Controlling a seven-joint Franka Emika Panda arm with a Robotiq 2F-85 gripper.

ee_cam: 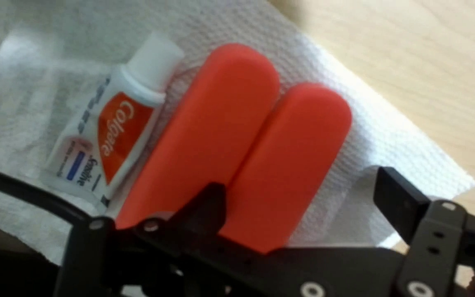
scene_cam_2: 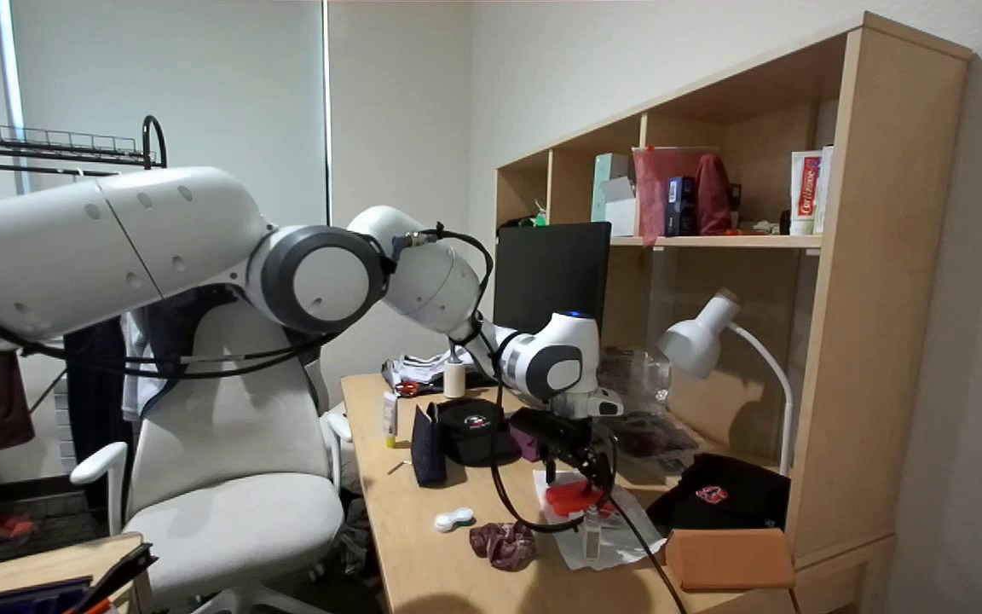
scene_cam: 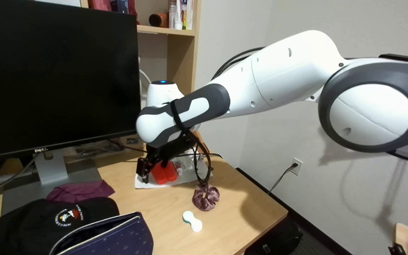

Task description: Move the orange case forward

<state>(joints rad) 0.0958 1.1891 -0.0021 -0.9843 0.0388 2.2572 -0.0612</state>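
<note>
Where the pincer gapes wide, orange case below, toothpaste tube alongside, paper towel underneath

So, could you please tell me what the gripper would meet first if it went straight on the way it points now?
Most likely the orange case: in the wrist view one finger of the open gripper overlaps it, while the other overlaps the white paper towel. The height above both is unclear.

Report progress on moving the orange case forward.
Looks done: the reach; open jaws frame part of the orange case in the wrist view. In hand: lining up, perhaps; nothing is gripped. Left, likely: closing, then moving it forward; it lies on the white paper towel.
</note>
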